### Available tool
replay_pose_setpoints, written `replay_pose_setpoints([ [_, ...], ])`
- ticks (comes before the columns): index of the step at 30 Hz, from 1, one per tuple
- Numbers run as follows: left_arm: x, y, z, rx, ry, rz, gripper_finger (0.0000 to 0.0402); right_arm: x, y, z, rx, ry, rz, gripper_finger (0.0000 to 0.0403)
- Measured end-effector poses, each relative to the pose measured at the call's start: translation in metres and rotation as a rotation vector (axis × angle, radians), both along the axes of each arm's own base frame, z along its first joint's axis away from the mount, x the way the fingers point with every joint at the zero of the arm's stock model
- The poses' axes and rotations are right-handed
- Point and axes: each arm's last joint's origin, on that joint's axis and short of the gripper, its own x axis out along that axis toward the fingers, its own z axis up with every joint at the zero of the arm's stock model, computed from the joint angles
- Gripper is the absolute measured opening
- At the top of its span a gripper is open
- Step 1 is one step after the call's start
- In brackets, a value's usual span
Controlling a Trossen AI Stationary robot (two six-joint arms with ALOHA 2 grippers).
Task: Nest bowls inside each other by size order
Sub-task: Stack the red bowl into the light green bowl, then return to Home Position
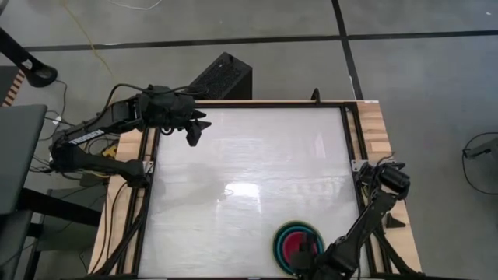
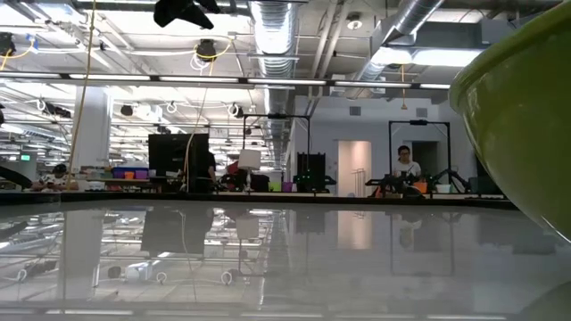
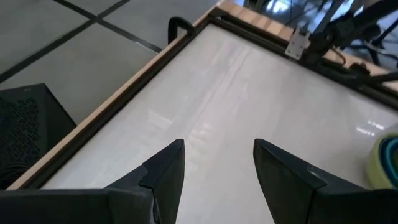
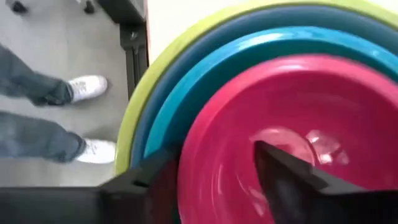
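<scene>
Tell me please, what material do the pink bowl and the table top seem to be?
The pink bowl looks like smooth, glossy plastic: even colour and bright glints on its bottom. The table top seems a glossy white sheet, perhaps laminate or acrylic, since it mirrors the ceiling lights in the low view. Its edge looks like pale wood.

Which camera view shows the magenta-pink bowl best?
The right wrist view: the magenta-pink bowl fills it, nested inside blue and green rims. The high view shows it small, partly under the right arm. The low and left wrist views do not show it.
</scene>
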Motion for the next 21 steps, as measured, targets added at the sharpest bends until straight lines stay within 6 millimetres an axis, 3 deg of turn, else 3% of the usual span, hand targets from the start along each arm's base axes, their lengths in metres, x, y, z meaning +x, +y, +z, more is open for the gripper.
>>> replay_pose_setpoints([
  [4,0.0,0.0,-0.001,0.018,0.021,-0.02,0.018,0.002,-0.003,0.007,0.038,-0.02,-0.046,0.0283],
  [10,0.0,-0.001,-0.002,0.042,0.032,-0.082,0.018,-0.004,-0.018,0.05,0.066,-0.178,-0.095,0.0289],
  [15,-0.009,-0.007,0.005,0.025,-0.022,-0.165,0.018,-0.015,-0.058,0.114,0.078,-0.455,-0.267,0.0289],
  [21,-0.049,-0.021,0.027,0.073,-0.156,-0.19,0.018,-0.036,-0.117,0.175,0.075,-0.602,-0.316,0.029],
])
